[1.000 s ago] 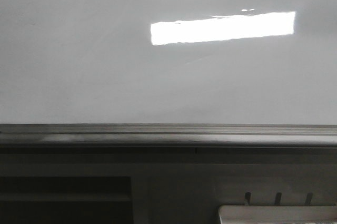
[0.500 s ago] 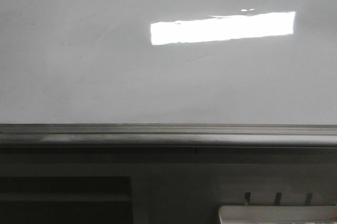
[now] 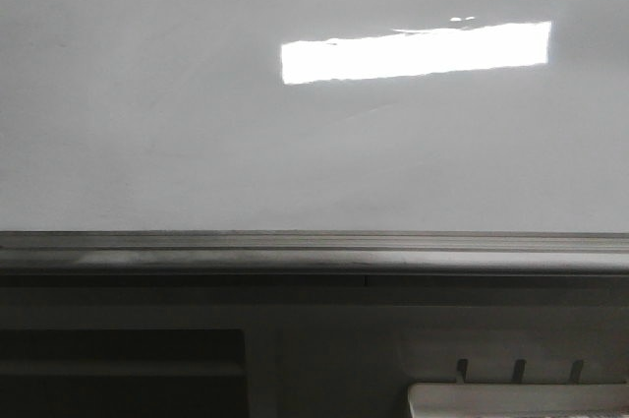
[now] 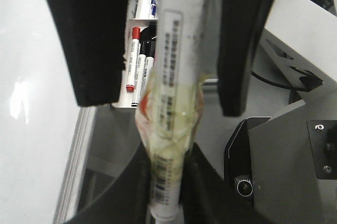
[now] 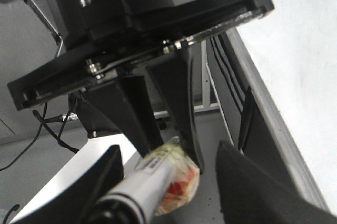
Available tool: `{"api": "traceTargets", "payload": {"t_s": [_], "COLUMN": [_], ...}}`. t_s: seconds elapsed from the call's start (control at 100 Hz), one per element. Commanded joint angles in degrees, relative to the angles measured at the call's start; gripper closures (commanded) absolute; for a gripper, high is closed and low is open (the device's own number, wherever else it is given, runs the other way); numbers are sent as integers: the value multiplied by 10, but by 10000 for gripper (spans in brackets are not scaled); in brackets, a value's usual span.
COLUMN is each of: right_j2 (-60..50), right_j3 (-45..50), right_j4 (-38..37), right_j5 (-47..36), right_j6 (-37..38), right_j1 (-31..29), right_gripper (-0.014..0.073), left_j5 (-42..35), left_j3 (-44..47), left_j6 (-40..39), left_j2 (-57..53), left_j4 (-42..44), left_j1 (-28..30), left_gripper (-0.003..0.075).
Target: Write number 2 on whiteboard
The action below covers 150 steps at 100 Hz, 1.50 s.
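Note:
The whiteboard (image 3: 295, 143) fills the front view, blank, with a bright rectangular reflection. No number 2 shows on it. Neither gripper is in the front view. In the left wrist view my left gripper (image 4: 167, 182) is shut on a white marker (image 4: 174, 60) wrapped in yellowish tape. My right gripper (image 4: 164, 103) is open, with a black finger on each side of the marker and clear gaps. In the right wrist view my right gripper (image 5: 168, 155) stands open around the same marker (image 5: 152, 182), which the left gripper's fingers (image 5: 179, 103) hold. The whiteboard's edge also shows in that view (image 5: 295, 50).
A grey metal rail (image 3: 314, 256) runs along the board's lower edge, above a dark cabinet panel (image 3: 118, 369). A white holder (image 4: 138, 2) with red and black markers (image 4: 131, 60) hangs by the board. A white tray (image 3: 521, 400) sits at the lower right.

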Motion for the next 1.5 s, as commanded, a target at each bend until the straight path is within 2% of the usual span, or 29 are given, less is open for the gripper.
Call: {"api": "traceTargets", "payload": {"t_s": [0.0, 0.21, 0.33, 0.38, 0.45, 0.6, 0.66, 0.76, 0.85, 0.92, 1.03, 1.14, 1.49], "right_j2": [2, 17, 17, 17, 17, 14, 14, 14, 14, 16, 29, 50, 116], "right_j3": [-19, -19, -19, -19, -19, -19, -19, -19, -19, -19, -19, -25, -55], "right_j4": [30, 45, 45, 44, 43, 8, -5, -11, -12, -20, -42, -69, -89], "right_j5": [-19, -11, -11, -12, -18, -68, -96, -134, -178, -221, -275, -298, -305], "right_j6": [-4, -4, -4, -7, -21, -26, -26, -26, -26, -26, -29, -29, -29], "right_j1": [-1, -1, -1, -1, -1, -1, -6, -24, -49, -63, -72, -72, -72], "right_gripper": [293, 491, 667, 671, 671, 671, 671, 671, 671, 671, 671, 671, 672], "left_j5": [-26, -26, -37, -47, -67, -113, -127, -137, -133, -132, -132, -132, -134], "left_j3": [-18, -18, -18, -18, -18, -18, -18, -18, -15, -1, 33, 67, 97], "left_j6": [-4, -4, -6, -11, -23, -70, -88, -163, -287, -392, -476, -489, -490], "left_j2": [-3, -3, -3, -4, -7, -43, -69, -137, -210, -268, -355, -415, -446], "left_j4": [-24, -24, -23, -25, -25, -14, 2, 72, 185, 264, 335, 335, 304], "left_j1": [-4, -4, -4, -4, -4, -2, 3, 19, 38, 51, 61, 61, 61], "left_gripper": [741, 741, 738, 718, 624, 301, 260, 286, 349, 426, 566, 738, 741]}}
